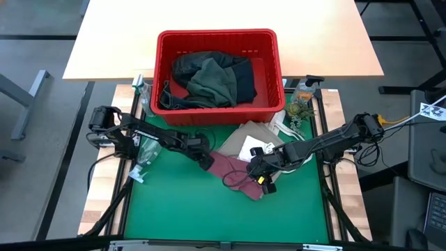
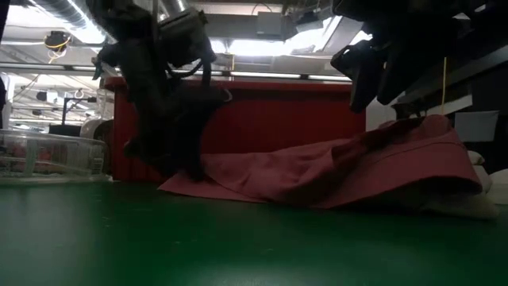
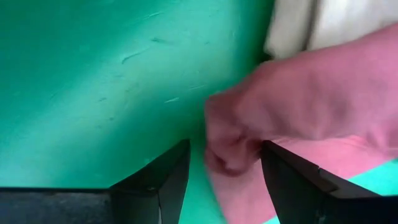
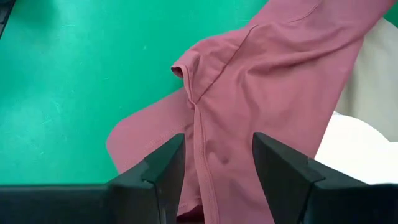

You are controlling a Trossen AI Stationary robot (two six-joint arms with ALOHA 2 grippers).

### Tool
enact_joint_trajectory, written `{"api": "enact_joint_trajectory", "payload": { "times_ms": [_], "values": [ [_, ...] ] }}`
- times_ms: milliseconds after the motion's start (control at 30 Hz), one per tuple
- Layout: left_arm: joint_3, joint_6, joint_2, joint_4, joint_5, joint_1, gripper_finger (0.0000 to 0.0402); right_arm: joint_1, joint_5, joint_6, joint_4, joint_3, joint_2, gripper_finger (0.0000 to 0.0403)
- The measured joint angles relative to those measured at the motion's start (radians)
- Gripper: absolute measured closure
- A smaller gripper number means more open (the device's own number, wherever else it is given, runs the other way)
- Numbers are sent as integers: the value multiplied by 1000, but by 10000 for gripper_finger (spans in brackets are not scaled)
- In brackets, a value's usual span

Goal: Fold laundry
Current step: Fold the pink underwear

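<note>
The maroon piece (image 1: 233,171) lies crumpled on the green mat, its far-right part draped over the tan top (image 1: 256,134). My left gripper (image 1: 206,160) is open, low at the maroon piece's left end (image 2: 190,179). A bunched corner (image 3: 230,149) sits between its fingers. My right gripper (image 1: 261,178) is open and hovers over the garment's right part (image 4: 267,74), a seam (image 4: 202,130) running between its fingers. The olive-green shirt (image 1: 212,80) and dark garments (image 1: 188,66) lie in the red basket (image 1: 216,35). My left gripper (image 3: 224,180) has the maroon piece's bunched left corner between its open fingers, coming down at a slant from the table's left. The cloth lies against one finger (image 3: 283,171). Whether the other finger touches it, I cannot tell. The corner rests on the mat.
The red basket (image 2: 278,111) stands at the mat's far edge. A clear bottle (image 1: 303,90) stands to its right, clear plastic items (image 1: 143,150) near the left arm. Something white (image 4: 354,143) lies on the tan top. Bare green mat (image 1: 209,216) stretches toward the near edge.
</note>
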Motion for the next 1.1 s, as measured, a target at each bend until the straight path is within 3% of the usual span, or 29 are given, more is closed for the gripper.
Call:
{"api": "enact_joint_trajectory", "payload": {
  "times_ms": [133, 400, 900, 1100],
  "values": [
    [-7, 0, -1, 2, -5, -4, 243, 0, 0, 0, 0, 0, 0, 215],
    [38, 32, -7, -10, 35, -7, 388, 0, 0, -25, -5, 0, 0, 215],
    [166, 34, -18, -10, 175, -30, 395, 0, 0, -25, -106, 0, -25, 215],
    [215, 28, -18, 53, 160, -71, 392, 0, 0, -25, -115, 0, -25, 215]
  ]
}}
